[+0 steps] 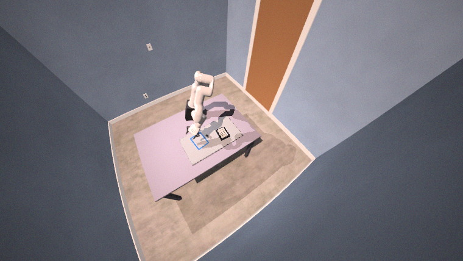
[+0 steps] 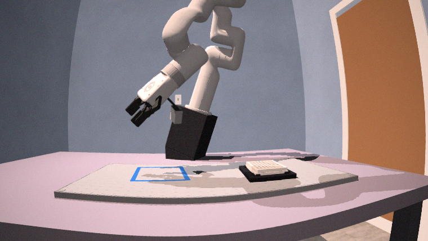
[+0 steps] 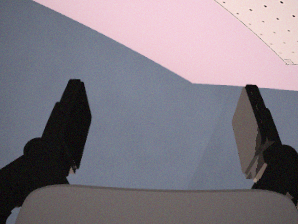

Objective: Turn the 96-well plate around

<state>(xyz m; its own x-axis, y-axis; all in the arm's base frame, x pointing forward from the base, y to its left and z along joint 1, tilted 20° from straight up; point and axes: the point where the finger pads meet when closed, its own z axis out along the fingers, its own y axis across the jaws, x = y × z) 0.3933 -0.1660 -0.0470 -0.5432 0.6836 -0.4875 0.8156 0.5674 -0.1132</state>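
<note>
Above the deck (image 2: 89,185), gripper (image 2: 136,115) hangs tilted, open.

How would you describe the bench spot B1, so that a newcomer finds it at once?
Start at the pale deck board on the pink table. Left of the black nest with its white plate lies B1, the only blue taped outline, flat and holding nothing.
</note>
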